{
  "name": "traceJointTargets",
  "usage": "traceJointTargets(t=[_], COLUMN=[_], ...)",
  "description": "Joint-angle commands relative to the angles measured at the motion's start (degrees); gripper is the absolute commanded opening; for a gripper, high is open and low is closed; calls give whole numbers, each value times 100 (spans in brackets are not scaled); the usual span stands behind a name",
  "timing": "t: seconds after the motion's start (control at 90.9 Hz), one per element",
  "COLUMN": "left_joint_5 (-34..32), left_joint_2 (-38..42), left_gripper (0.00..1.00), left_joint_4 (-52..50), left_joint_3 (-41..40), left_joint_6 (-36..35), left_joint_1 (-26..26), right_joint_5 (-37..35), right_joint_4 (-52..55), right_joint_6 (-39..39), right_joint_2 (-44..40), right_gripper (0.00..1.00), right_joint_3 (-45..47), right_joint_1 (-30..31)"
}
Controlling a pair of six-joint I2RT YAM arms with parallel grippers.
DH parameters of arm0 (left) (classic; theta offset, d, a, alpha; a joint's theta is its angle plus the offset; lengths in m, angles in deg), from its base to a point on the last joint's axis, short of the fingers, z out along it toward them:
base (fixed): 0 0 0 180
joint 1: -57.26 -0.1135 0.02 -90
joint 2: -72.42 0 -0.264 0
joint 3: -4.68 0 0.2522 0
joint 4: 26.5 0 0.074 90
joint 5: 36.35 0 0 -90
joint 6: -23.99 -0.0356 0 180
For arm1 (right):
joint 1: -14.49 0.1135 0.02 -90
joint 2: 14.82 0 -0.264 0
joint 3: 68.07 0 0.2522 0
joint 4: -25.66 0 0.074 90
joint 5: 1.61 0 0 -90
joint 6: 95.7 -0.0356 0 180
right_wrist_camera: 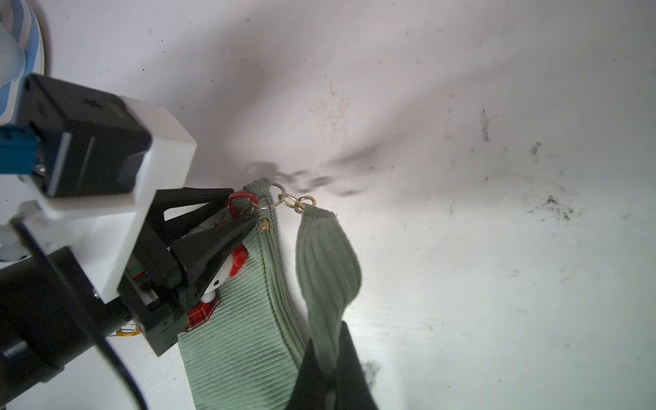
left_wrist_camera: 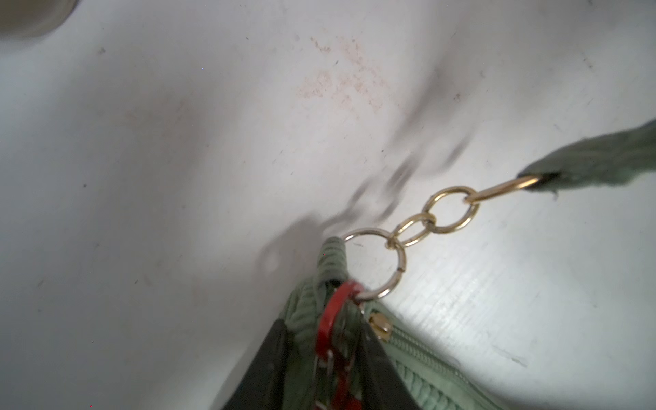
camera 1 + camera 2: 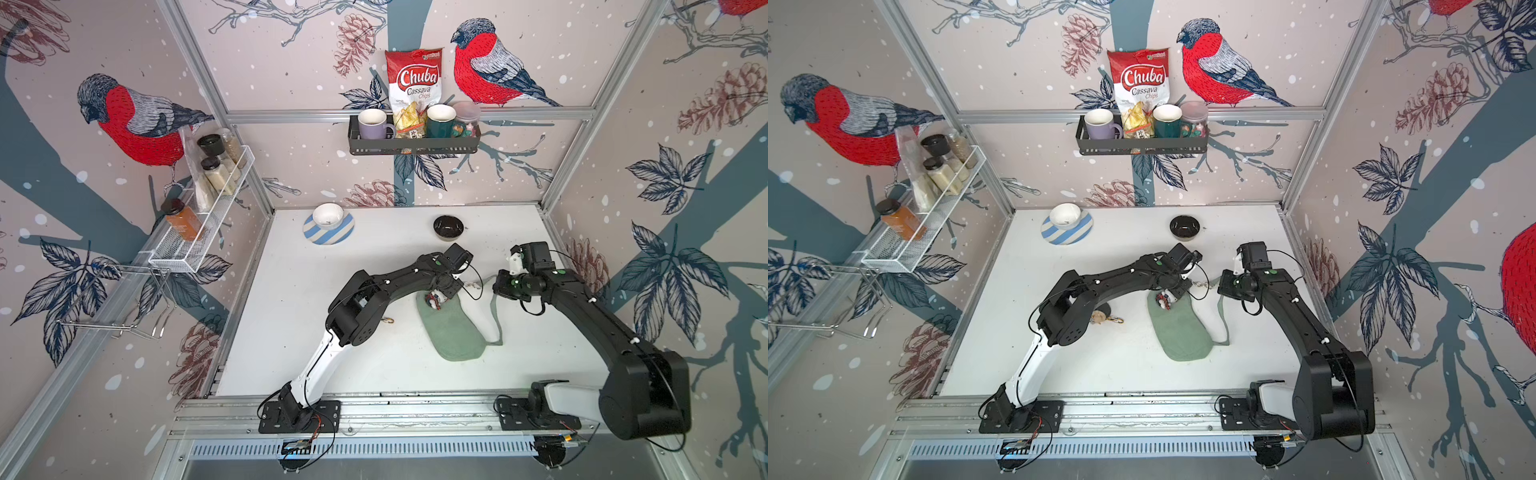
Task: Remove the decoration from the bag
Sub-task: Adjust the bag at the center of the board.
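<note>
The bag (image 3: 455, 328) lay flat on the white surface (image 3: 415, 374), right of centre, between the two arms. Its narrow far end was under the left hand (image 1: 242, 208). That hand's jaws stood partly open around the red clip (image 2: 328, 312) of the decoration (image 1: 237, 262), a small white plush figure lying on the bag's far end. A fold of green cloth lay beside the clip. The clip hung from a silver ring (image 2: 402, 253), and gold links (image 2: 427, 217) joined the ring to the strap (image 1: 326, 269). The right hand (image 1: 328, 369) was closed tight on the strap, just right of the bag.
</note>
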Motion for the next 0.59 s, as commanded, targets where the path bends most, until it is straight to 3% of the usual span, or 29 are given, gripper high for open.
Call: traceJointTargets(t=[0.0,0.462,0.583], left_joint_5=[47,147,419], left_joint_2=[-7,555,788], left_gripper=[29,22,15], left_joint_4=[-5,455,408], left_joint_3=[-46,-575,-680], left_joint_6=[-42,213,471], left_joint_1=[-26,-34,-78], right_joint_5=[102,170,250], right_joint_4=[-51,-35,-76], right_joint_6=[-88,-74,-50], right_joint_2=[-32,-123,-249], right_gripper=[0,0,0], right_joint_3=[9,-2,-2], right_joint_1=[1,-9,-11])
